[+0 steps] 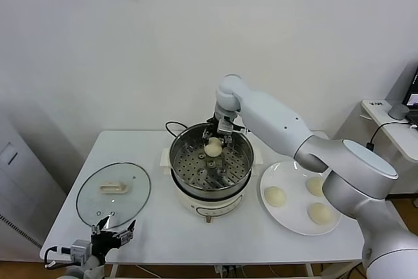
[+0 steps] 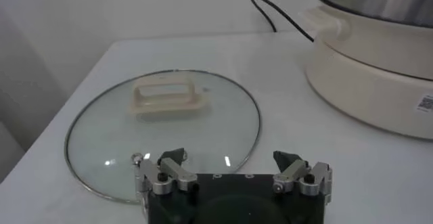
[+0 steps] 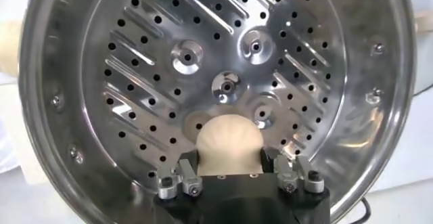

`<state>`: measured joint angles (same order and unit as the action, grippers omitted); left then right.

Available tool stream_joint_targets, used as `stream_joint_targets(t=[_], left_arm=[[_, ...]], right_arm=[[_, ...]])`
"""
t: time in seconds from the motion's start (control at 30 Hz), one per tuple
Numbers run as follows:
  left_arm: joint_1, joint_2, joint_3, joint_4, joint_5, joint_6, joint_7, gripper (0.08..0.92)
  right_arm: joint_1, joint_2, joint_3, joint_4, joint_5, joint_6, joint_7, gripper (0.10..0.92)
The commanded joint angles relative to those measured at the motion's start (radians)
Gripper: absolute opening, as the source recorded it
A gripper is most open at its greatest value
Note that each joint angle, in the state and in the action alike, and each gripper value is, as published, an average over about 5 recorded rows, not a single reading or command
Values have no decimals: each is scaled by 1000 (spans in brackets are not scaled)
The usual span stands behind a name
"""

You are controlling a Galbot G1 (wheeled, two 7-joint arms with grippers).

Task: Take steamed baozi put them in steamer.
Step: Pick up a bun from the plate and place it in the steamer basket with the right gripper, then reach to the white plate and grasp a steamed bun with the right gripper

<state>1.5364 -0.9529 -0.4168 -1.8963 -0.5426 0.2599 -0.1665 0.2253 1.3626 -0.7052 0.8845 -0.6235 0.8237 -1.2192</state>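
Note:
My right gripper [image 1: 214, 143] is over the back of the steamer [image 1: 189, 143], opening around a cream-white baozi [image 1: 213, 148]. In the right wrist view the baozi [image 3: 229, 143] sits between the fingers [image 3: 190, 171], above the steamer's perforated floor [image 3: 183, 56]. Three more baozi [image 1: 275, 196] lie on the white plate [image 1: 289, 225] right of the steamer. My left gripper [image 1: 113, 232] is parked at the table's front left edge, open and empty; it also shows in the left wrist view [image 2: 233, 166].
A round glass lid [image 1: 113, 193] with a cream handle lies left of the steamer; it also shows in the left wrist view [image 2: 166, 127]. A black cord [image 1: 171, 127] runs behind the pot. A second small table [image 1: 390, 122] stands at the right.

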Motion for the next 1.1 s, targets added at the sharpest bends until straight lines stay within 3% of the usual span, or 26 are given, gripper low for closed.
stream_joint_targets(t=[0.03, 0.23, 0.4, 0.5, 0.77, 0.97, 1.1], left_arm=[[1, -1, -2, -1, 1, -1, 0, 823], [21, -10, -22, -14, 2, -2, 0, 823], [27, -14, -29, -22, 2, -2, 0, 823], [28, -13, -29, -23, 2, -2, 0, 823], [24, -12, -27, -34, 2, 3, -1, 823], [20, -13, -27, -39, 1, 6, -2, 823], [20, -16, -28, -42, 1, 7, -3, 823]], right_arm=[[-19, 4, 19, 9, -47, 49, 35, 703], [69, -18, -27, 15, 109, 49, 18, 816], [252, -144, -217, 52, 437, 7, -35, 822], [341, -244, -355, 84, 625, -140, -44, 823], [517, -450, -646, 191, 918, -575, -44, 823], [570, -561, -769, 296, 1061, -793, -37, 823], [562, -627, -806, 347, 1075, -852, -25, 823]])
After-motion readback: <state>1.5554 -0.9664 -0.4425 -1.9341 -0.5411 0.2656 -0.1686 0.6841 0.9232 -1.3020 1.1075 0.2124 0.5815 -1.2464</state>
